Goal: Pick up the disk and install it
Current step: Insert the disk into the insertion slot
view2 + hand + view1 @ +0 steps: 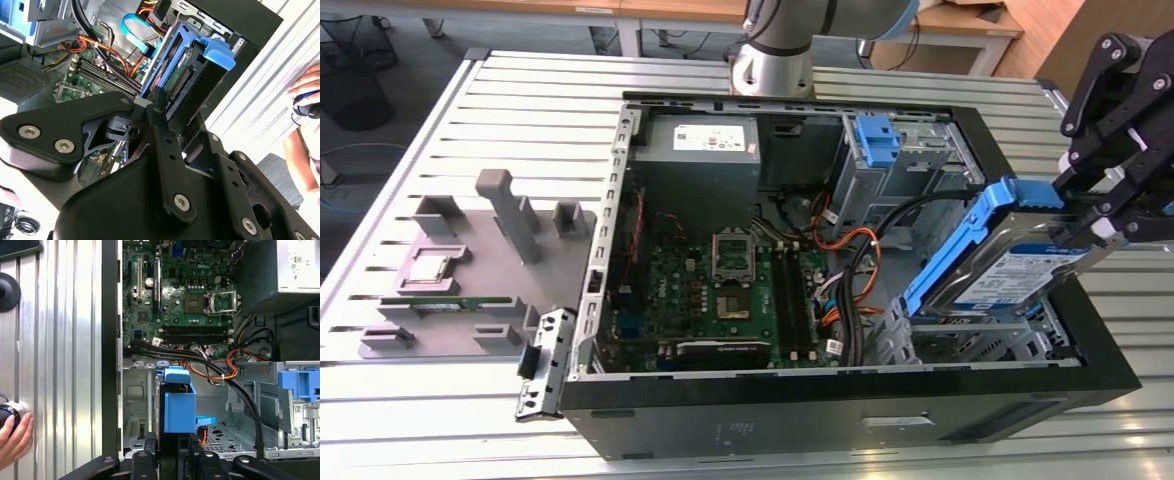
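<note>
The gripper [1083, 218] has its fingers [161, 127] pinching the upper end of the disk [1007, 262], which hangs tilted, long axis sloping down from the fingers toward the drive cage [987, 338] just below it.

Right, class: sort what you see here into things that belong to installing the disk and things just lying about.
Belongs to the job:
disk, held tilted in the pincer
open computer case
drive cage below the disk

Just lying about:
CPU chip on the grey fixture
bare metal bracket
a person's hand
</note>
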You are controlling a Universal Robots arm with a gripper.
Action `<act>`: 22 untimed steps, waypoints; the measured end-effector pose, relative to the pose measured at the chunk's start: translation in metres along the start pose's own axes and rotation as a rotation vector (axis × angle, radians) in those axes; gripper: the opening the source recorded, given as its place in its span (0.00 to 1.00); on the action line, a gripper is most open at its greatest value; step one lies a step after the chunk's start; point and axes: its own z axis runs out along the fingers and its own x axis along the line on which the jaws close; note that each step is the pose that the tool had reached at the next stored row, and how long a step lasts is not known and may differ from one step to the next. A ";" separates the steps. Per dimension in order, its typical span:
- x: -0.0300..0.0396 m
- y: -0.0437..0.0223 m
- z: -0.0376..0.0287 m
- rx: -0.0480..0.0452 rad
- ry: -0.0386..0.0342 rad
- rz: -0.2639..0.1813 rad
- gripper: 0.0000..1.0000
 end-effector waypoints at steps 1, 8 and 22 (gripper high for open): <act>0.0001 0.0000 0.0001 0.0000 0.0002 0.000 0.35; 0.0004 -0.0001 0.0013 0.0002 -0.0003 -0.004 0.35; 0.0010 0.0003 0.0081 0.0019 -0.0002 -0.009 0.35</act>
